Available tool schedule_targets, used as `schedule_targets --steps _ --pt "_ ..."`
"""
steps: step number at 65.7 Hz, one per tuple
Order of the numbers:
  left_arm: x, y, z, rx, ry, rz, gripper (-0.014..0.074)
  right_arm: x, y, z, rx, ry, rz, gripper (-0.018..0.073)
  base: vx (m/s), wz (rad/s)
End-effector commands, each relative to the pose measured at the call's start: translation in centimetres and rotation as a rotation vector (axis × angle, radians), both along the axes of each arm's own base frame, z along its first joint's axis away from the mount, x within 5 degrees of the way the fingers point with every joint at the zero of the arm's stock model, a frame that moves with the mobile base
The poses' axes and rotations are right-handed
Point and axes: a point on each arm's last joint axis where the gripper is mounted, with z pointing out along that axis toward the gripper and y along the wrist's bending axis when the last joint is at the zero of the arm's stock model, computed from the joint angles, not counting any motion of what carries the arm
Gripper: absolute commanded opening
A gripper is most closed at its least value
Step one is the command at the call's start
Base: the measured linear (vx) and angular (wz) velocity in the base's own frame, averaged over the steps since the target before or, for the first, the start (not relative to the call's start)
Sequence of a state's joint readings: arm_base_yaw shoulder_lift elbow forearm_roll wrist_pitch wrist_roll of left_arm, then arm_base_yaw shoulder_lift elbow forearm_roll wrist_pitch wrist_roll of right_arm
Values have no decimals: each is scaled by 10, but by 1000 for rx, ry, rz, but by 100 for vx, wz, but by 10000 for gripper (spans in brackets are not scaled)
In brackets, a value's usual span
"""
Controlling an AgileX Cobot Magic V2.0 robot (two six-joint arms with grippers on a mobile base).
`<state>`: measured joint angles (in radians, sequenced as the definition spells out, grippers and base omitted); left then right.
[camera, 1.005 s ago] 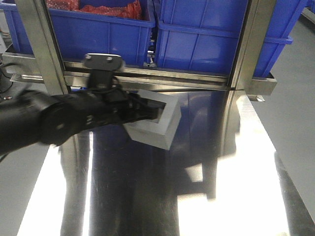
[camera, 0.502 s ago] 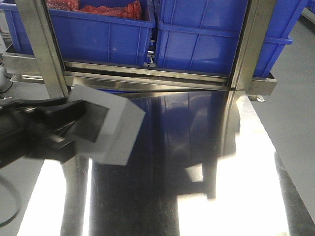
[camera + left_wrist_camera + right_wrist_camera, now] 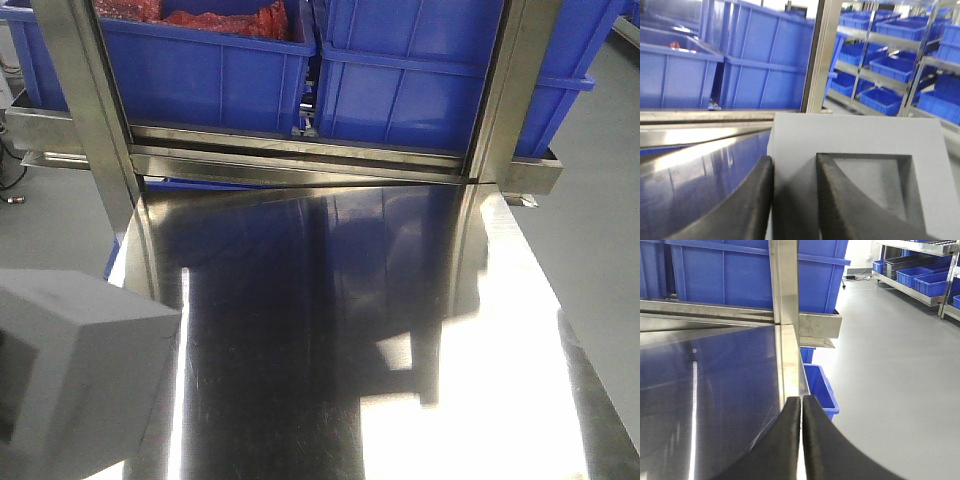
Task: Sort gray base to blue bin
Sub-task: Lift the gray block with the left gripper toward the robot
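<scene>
Firmly pinched by left gripper, one finger inside its recess: base, low-left, off the table edge. Well ahead, higher and rightward: bin. Pressed together, empty, farther away: right gripper.

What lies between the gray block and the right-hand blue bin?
Front view: only bare steel tabletop and the shelf's steel frame separate the gray base from that blue bin.
</scene>
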<state>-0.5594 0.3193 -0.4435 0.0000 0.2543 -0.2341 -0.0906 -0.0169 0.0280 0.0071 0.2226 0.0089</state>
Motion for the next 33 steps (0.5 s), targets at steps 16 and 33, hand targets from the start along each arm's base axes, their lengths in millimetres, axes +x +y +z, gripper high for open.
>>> schedule_targets --steps 16,33 --pt "-15 9 19 -97 -143 -5 -7 2 0 5 -21 -55 0 -5 0 0" --pt "-15 9 19 -97 -142 -5 -6 2 0 5 -21 -55 0 -5 0 0"
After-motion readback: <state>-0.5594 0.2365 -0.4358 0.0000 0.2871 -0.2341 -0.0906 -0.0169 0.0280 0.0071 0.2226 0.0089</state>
